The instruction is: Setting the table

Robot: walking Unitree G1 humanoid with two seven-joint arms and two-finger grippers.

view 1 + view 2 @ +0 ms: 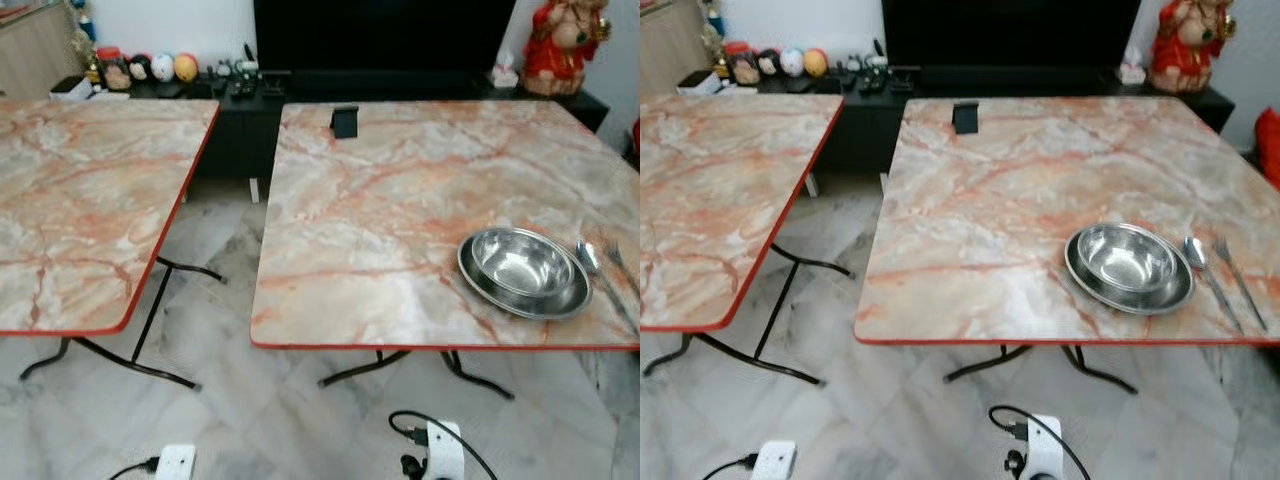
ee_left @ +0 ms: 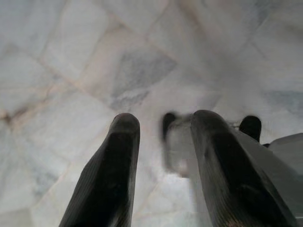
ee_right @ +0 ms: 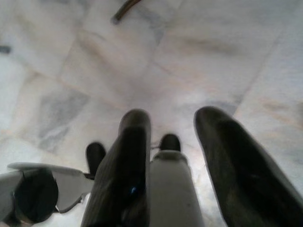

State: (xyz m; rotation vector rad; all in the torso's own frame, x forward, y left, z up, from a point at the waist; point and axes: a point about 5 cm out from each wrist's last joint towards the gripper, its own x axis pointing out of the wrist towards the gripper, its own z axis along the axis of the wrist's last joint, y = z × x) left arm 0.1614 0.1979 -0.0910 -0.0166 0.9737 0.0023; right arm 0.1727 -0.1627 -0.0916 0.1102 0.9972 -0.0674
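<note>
- Two marble-look folding tables sit side by side, and the right table point(image 1: 400, 200) is the one with stuff on it; the left table point(image 1: 90, 200) is just beside it across a narrow gap.
- Near the right table's front edge, toward its right end, a steel bowl point(image 1: 1128, 258) sits inside a steel plate point(image 1: 1092, 283).
- Just to the right of that plate lie a spoon point(image 1: 1202, 265) and then a fork point(image 1: 1238, 280), side by side, not touching the plate as far as I can see.
- Over at the right table's far edge there's a small black stand thing point(image 1: 344, 121), upright.
- Left gripper point(image 2: 158, 125) hangs down over the pale marble floor point(image 2: 71, 71), fingers spread apart, nothing between them.
- Right gripper point(image 3: 173, 123) is the same deal: pointing at the floor, fingers parted, holding nothing.
</note>
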